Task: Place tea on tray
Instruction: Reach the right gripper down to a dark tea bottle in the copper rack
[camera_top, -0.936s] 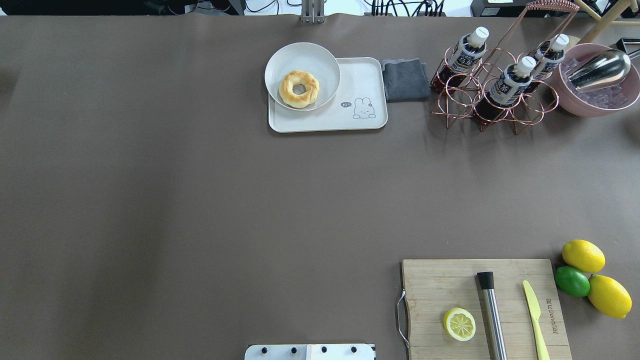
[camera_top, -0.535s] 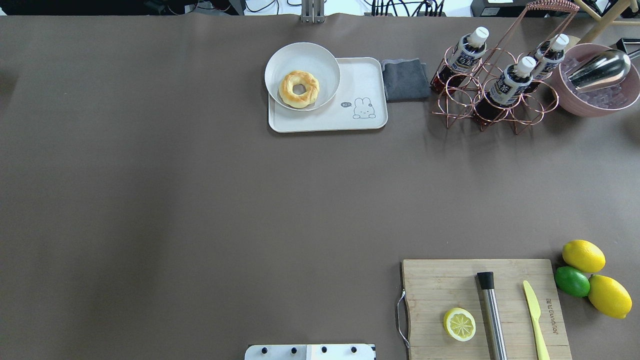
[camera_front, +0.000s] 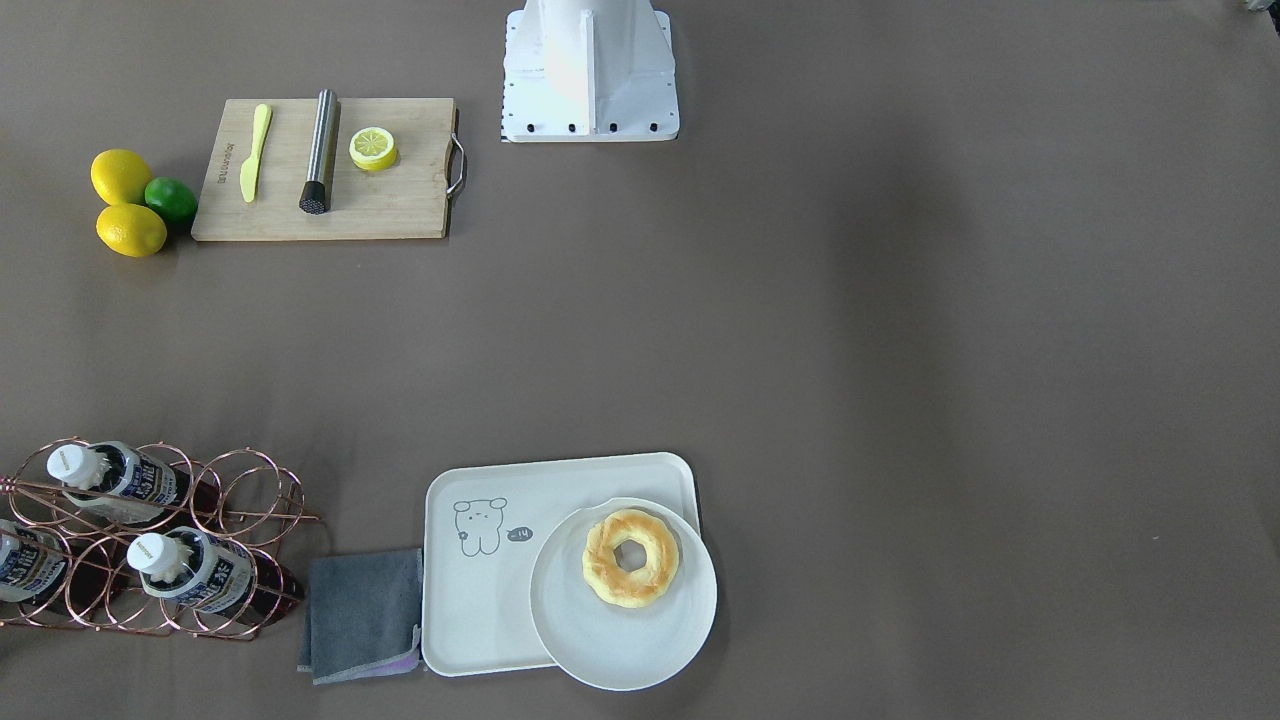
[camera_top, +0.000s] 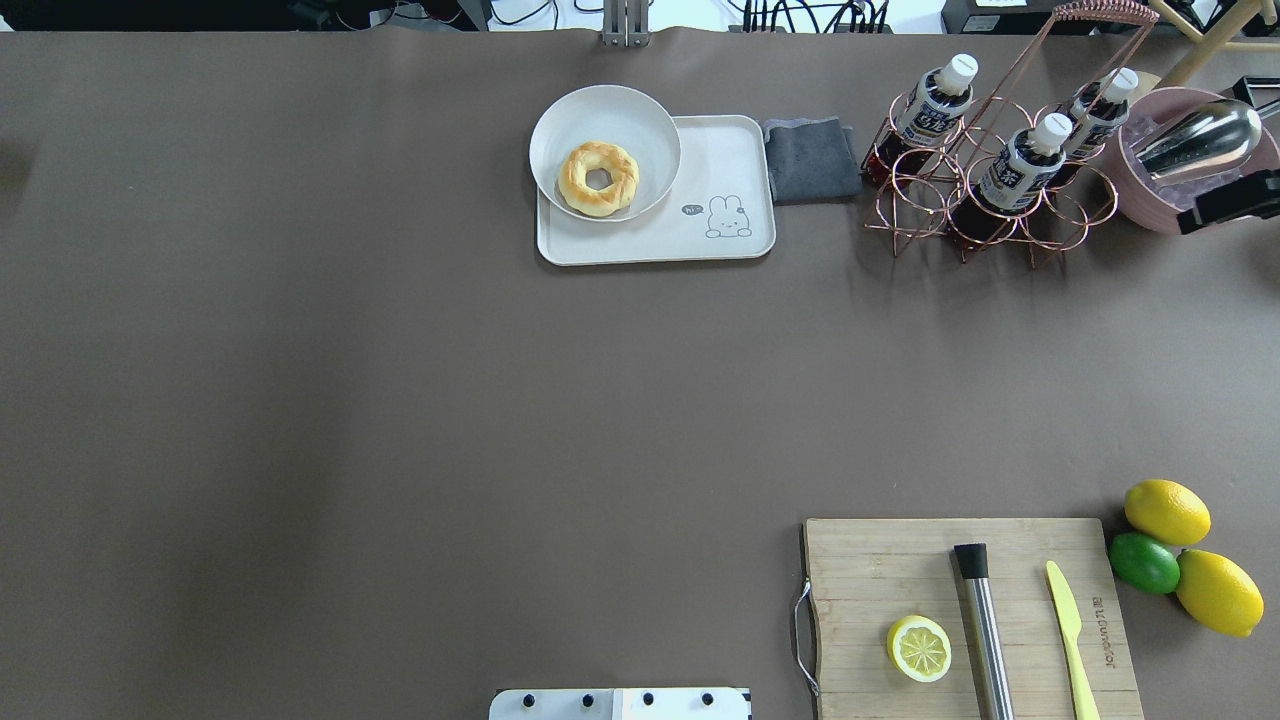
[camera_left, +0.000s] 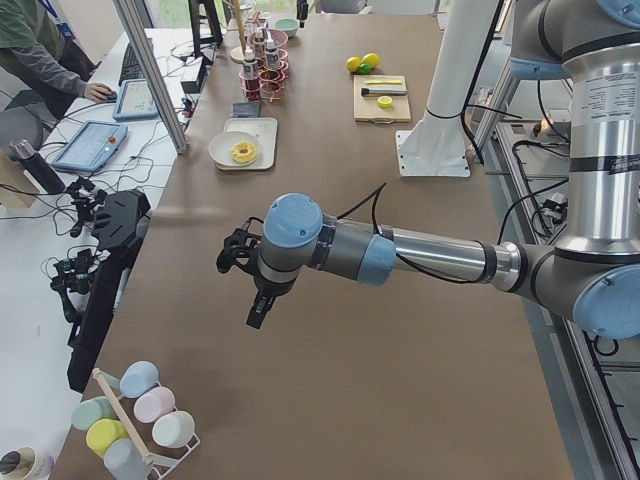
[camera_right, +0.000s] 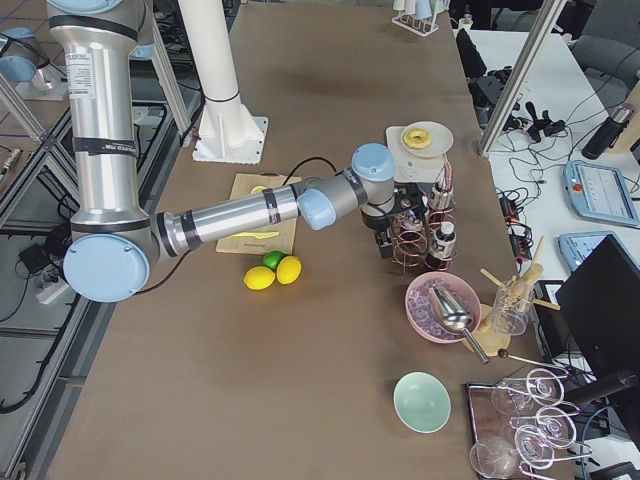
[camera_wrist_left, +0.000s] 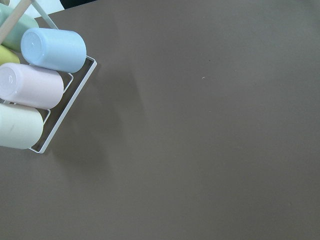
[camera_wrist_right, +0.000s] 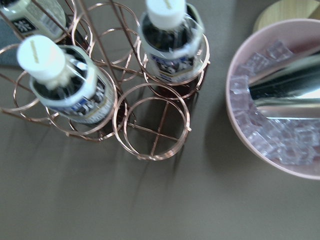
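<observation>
Fingers (camera_left: 258, 300) unreadable on left gripper (camera_left: 254, 315), right gripper (camera_right: 386, 248); right hovers near tea (camera_top: 1020, 165), seemingly empty.

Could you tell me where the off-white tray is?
Overhead view: the off-white tray lies far centre, left of the grey cloth, beneath a round white plate.

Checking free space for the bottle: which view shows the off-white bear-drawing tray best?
Exterior front-facing: the off-white rounded-rectangle tray is largest there, partly under the round white plate. Overhead shows it smaller; both side views, small and far; wrist views, not at all.
</observation>
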